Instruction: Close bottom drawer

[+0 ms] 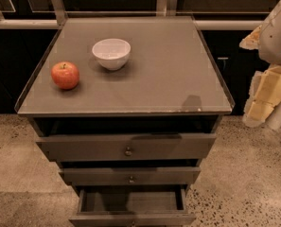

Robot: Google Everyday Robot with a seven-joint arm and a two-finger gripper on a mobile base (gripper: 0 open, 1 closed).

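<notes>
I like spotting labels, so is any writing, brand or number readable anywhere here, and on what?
None readable: no writing shows on the round red apple, white ceramic bowl, dark grey-brown bottom drawer, or the cream gripper at the right edge.

I see the bottom drawer [130, 218] cut off by the lower edge. My gripper [265, 103], far right, is partly out of view.

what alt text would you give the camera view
The bottom drawer of a grey three-drawer cabinet stands pulled out farthest. The gripper hangs at the right edge, clear of the cabinet, whose top holds a red apple and a white bowl.
</notes>
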